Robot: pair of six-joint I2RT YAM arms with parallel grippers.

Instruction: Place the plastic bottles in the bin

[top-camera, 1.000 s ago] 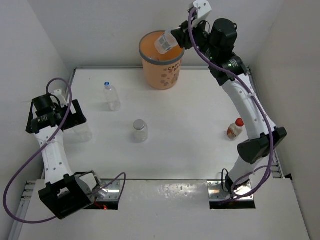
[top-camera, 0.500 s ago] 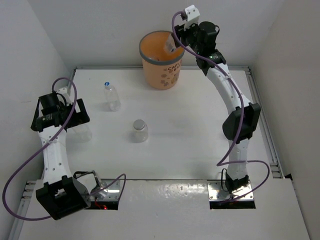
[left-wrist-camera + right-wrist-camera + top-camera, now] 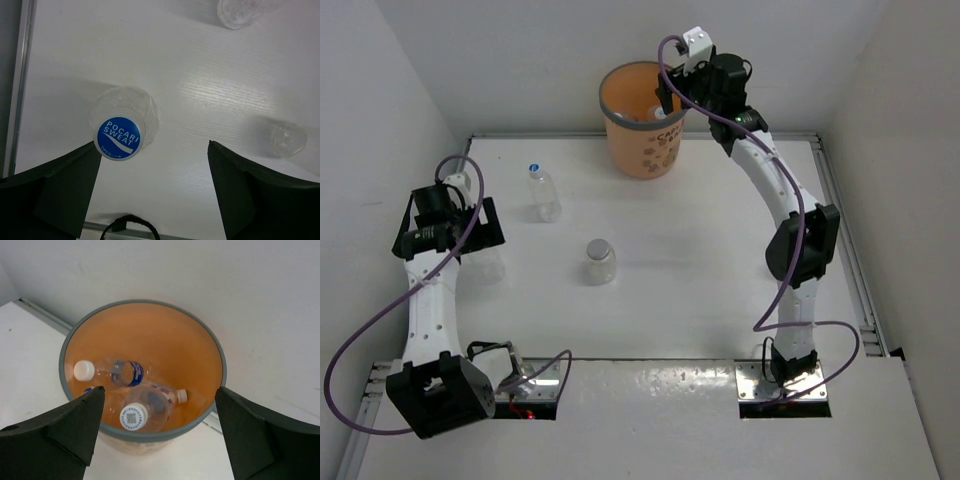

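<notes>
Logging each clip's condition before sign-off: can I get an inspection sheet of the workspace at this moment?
Surface: white table, no spills seen.
Job's things: orange bin at the far edge holds several bottles. On the table are a blue-capped bottle, a grey-capped bottle and a clear bottle near the left edge.
Clutter: nothing seen.
Grippers: left gripper open, empty, above the table. Right gripper open, empty, over the bin.
Cables: purple cables loop off both arms, none lying across a bottle.
Surroundings: white walls on three sides.
</notes>
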